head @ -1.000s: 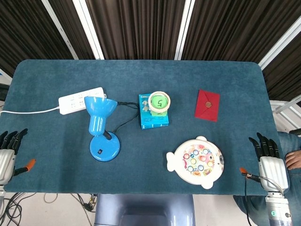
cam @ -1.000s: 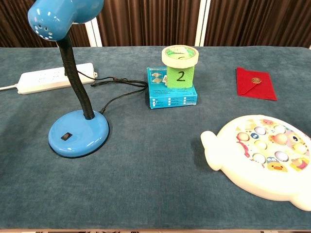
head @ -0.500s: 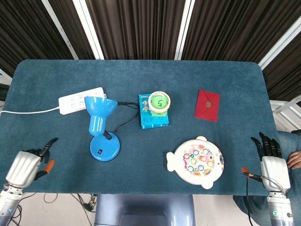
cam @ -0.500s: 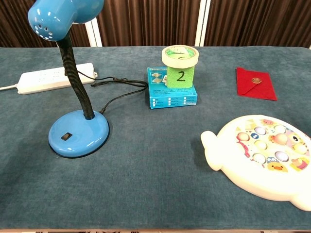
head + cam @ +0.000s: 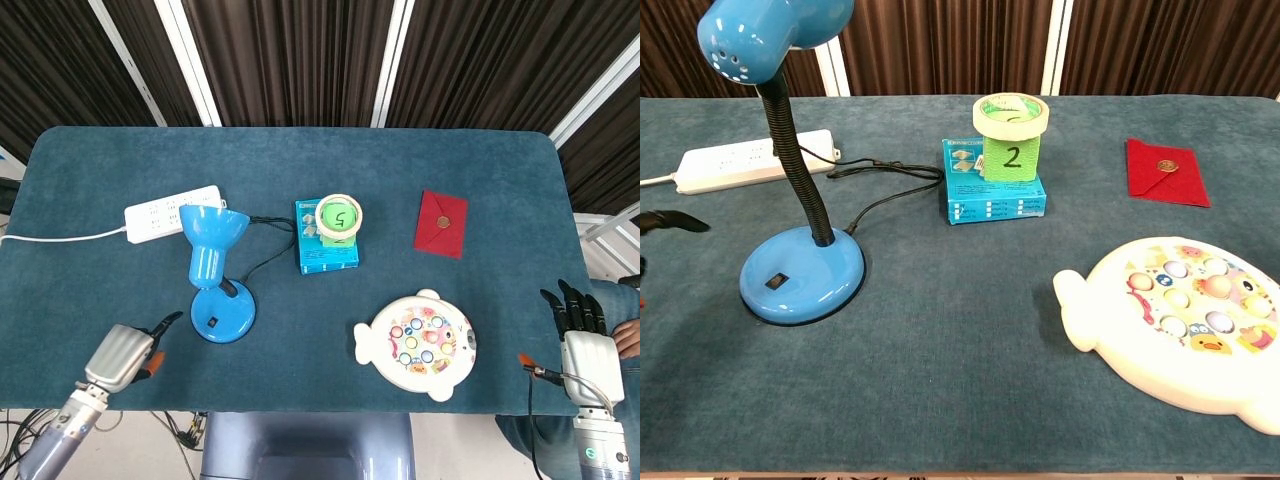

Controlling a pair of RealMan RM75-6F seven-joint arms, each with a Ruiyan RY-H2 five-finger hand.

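My left hand (image 5: 122,354) hovers over the table's front left part and holds nothing. One dark finger (image 5: 166,321) stretches toward the round base of the blue desk lamp (image 5: 222,314), a short gap away. In the chest view only that fingertip (image 5: 670,220) shows at the left edge, left of the lamp base (image 5: 802,273) and its small black switch (image 5: 774,282). My right hand (image 5: 583,348) stays over the table's right edge with straight fingers, empty, right of the white fish-shaped toy (image 5: 417,343).
A white power strip (image 5: 172,212) lies at the back left, with the lamp's cord running to it. A blue box (image 5: 327,250) in the middle carries a green numbered block (image 5: 1011,158) and a tape roll (image 5: 339,216). A red envelope (image 5: 441,223) lies at the back right.
My left hand has come in from the table's left edge toward the lamp base, one finger now stretched out. My right hand has slipped slightly back toward the front edge.
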